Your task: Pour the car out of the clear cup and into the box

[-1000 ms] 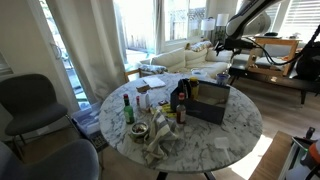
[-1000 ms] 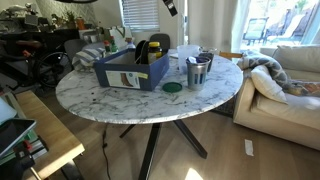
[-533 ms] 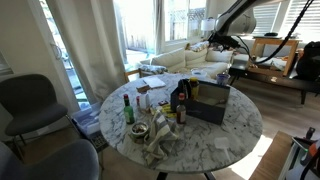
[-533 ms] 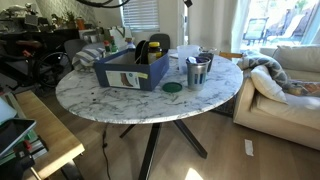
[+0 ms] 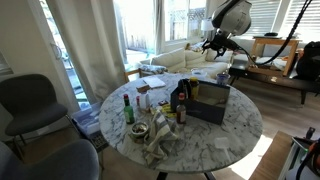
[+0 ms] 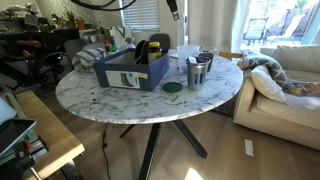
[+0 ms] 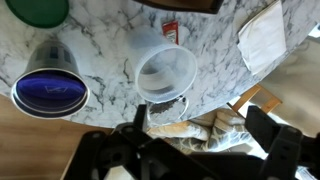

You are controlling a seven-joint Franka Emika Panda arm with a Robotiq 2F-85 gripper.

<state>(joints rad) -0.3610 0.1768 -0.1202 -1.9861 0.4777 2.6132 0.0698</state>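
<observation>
In the wrist view the clear cup (image 7: 165, 72) stands upright on the marble table (image 7: 100, 45), seen from above. I cannot make out the car inside it. My gripper (image 7: 205, 140) is open and empty, high above the table edge and off to the side of the cup. In both exterior views the gripper (image 5: 212, 42) (image 6: 172, 8) hangs well above the table. The navy-blue box (image 5: 210, 102) (image 6: 130, 68) stands on the table with dark bottles inside.
A metal tumbler (image 7: 50, 88) (image 6: 196, 72) stands beside the clear cup, and a green lid (image 7: 38, 10) (image 6: 172, 87) lies near it. A paper sheet (image 7: 262, 35) lies by the table edge. Bottles (image 5: 128, 108) and crumpled cloth (image 5: 158, 140) crowd one side of the table.
The arm has swung sideways above the table, carrying the open gripper a little to the left in an exterior view. Nothing on the table has moved.
</observation>
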